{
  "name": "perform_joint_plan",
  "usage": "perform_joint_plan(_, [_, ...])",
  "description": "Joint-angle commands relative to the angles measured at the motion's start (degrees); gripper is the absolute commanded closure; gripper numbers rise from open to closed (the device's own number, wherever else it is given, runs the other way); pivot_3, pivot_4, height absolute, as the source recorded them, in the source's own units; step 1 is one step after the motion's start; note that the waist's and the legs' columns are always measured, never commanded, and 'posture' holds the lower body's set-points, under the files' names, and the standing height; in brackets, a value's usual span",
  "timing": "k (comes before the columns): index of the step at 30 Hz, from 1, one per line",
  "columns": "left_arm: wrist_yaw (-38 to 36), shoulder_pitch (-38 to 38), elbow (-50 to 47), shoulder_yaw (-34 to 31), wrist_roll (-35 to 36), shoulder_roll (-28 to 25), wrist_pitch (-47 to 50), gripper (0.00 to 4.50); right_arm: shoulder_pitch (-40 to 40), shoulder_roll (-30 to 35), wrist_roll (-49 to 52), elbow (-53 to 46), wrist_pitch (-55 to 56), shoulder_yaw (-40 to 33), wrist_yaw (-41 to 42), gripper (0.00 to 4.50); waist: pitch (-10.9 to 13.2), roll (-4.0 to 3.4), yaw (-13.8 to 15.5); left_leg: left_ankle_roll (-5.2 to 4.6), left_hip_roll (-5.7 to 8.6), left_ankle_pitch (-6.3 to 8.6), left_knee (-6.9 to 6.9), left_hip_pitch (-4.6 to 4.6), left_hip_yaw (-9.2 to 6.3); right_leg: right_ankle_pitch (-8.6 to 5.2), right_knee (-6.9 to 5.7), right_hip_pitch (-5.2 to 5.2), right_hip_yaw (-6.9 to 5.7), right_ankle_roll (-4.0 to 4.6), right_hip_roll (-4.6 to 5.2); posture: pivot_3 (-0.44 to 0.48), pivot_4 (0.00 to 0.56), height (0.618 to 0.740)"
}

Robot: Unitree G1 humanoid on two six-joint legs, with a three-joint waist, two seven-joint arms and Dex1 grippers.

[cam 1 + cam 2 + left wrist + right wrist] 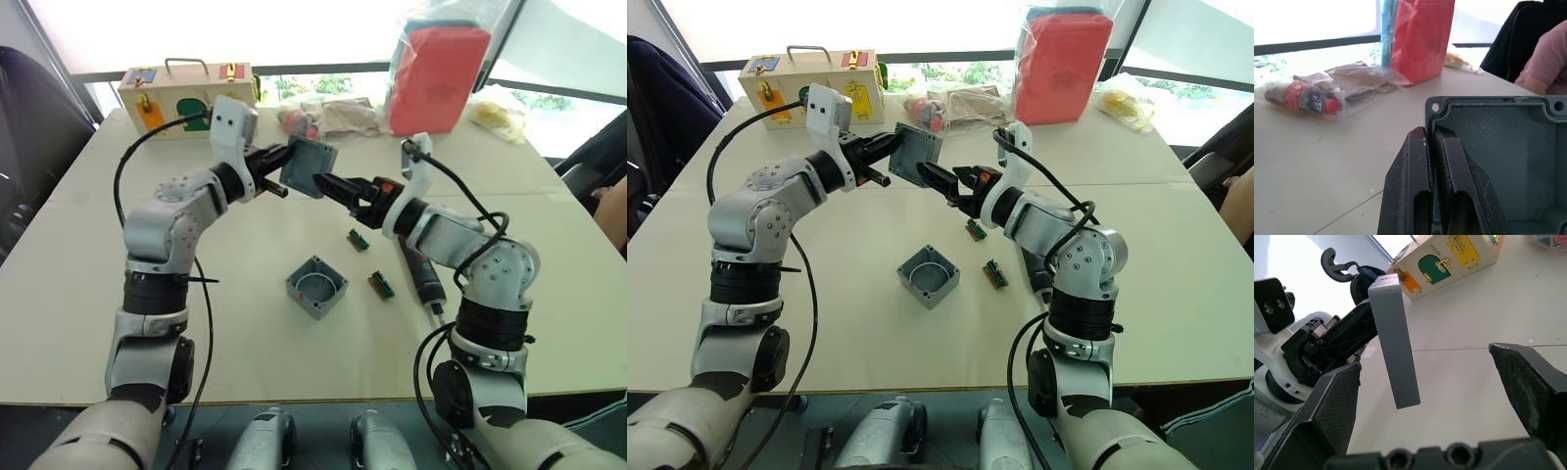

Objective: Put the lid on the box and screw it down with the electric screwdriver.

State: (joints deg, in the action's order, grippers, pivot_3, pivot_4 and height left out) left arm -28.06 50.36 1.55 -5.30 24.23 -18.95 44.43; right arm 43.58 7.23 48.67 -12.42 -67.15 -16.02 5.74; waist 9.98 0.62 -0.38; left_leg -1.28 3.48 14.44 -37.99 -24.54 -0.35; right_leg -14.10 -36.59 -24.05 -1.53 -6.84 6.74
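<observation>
My left gripper (290,168) is shut on one rim of the grey lid (312,164) and holds it on edge in the air above the table's middle. The left wrist view shows the lid's hollow inside (1498,147) and a corner screw hole. My right gripper (325,184) is open just right of the lid, its fingers (1334,406) spread to either side of the lid's edge (1396,342) without touching it. The grey box (316,287) stands open-side up on the table below. The black electric screwdriver (423,274) lies on the table, partly hidden under my right forearm.
Two small green connector pieces (358,240) (380,284) lie between the box and the screwdriver. At the far edge stand a wooden box with coloured doors (181,98), a plastic bag of items (328,116) and a red package (436,73). A person's sleeve (1547,58) shows at the right.
</observation>
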Motion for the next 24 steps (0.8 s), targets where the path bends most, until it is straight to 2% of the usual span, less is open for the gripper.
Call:
perform_joint_plan(1, [-0.66,1.57,-1.56,-0.65,0.94,-0.25,-1.26,4.5,0.18,-0.73,1.4,-2.38,1.67,-0.05,-0.3,0.89,0.0,0.0,-0.25,0.0,0.0,0.0,0.0,0.0,0.0,0.0,0.0,0.0,0.0,0.0,0.0,0.0,0.15,0.74])
perform_joint_plan(4, [-0.83,1.45,-1.69,-0.68,1.1,-0.4,-1.0,4.5,0.01,-0.86,1.51,-2.39,2.13,0.03,-0.46,1.71,0.0,0.0,-0.37,0.0,0.0,0.0,0.01,0.0,0.0,0.0,0.0,0.0,0.0,0.0,0.0,0.0,0.15,0.74])
perform_joint_plan(11, [-1.04,1.39,-2.78,-1.21,2.16,-0.64,0.42,4.5,-0.77,-1.53,2.62,-2.6,2.59,0.34,-1.26,4.41,0.0,0.0,-0.26,0.0,0.0,0.0,0.02,0.0,0.0,0.0,0.01,-0.01,0.0,0.0,-0.01,0.0,0.15,0.74])
perform_joint_plan(12, [-1.45,1.3,-2.95,-1.53,2.66,-0.85,0.7,4.5,-0.84,-1.58,2.74,-2.58,2.69,0.3,-1.44,4.4,0.0,0.0,-0.27,0.0,0.0,0.0,0.02,0.0,0.0,0.0,0.01,-0.01,0.01,0.0,-0.01,0.0,0.15,0.74])
perform_joint_plan(14, [-2.45,1.28,-2.99,-2.45,3.54,-1.74,1.16,3.82,-0.94,-1.48,2.72,-2.47,3.05,0.34,-1.51,4.4,0.0,0.0,-0.32,0.0,0.0,0.0,0.02,0.0,0.0,0.0,0.01,-0.01,0.01,0.0,-0.01,0.0,0.15,0.74])
perform_joint_plan(15, [-3.18,1.37,-2.87,-3.15,4.33,-2.55,1.74,3.68,-1.01,-1.26,2.5,-2.43,3.32,0.53,-1.36,4.4,0.0,0.0,-0.34,0.0,-0.01,0.0,0.02,0.0,0.0,0.0,0.01,-0.02,0.01,0.0,-0.01,0.0,0.15,0.74])
perform_joint_plan(20, [-7.09,1.59,-4.05,-6.88,10.02,-8.22,6.81,1.69,-1.26,-0.12,1.42,-2.43,4.9,1.7,-0.08,4.4,0.01,-0.02,-0.58,0.0,-0.02,0.0,0.05,0.0,0.0,0.0,0.0,-0.06,0.02,0.0,-0.04,0.0,0.15,0.74])
perform_joint_plan(21, [-8.54,1.47,-4.49,-8.16,12.0,-10.38,8.89,1.41,-1.59,1.57,-0.48,-3.33,6.5,3.19,1.17,4.4,0.01,-0.02,-0.61,0.0,-0.03,0.0,0.06,0.0,0.01,-0.01,0.01,-0.07,0.02,0.0,-0.04,0.0,0.15,0.74])
perform_joint_plan(24, [-10.67,1.54,-4.43,-10.49,15.74,-14.54,13.02,1.41,-3.58,6.99,-5.73,-7.24,11.44,7.7,5.31,4.4,0.02,-0.02,-0.46,0.0,-0.02,0.0,0.07,-0.01,0.03,-0.01,0.01,-0.08,0.01,-0.01,-0.04,0.0,0.15,0.74])
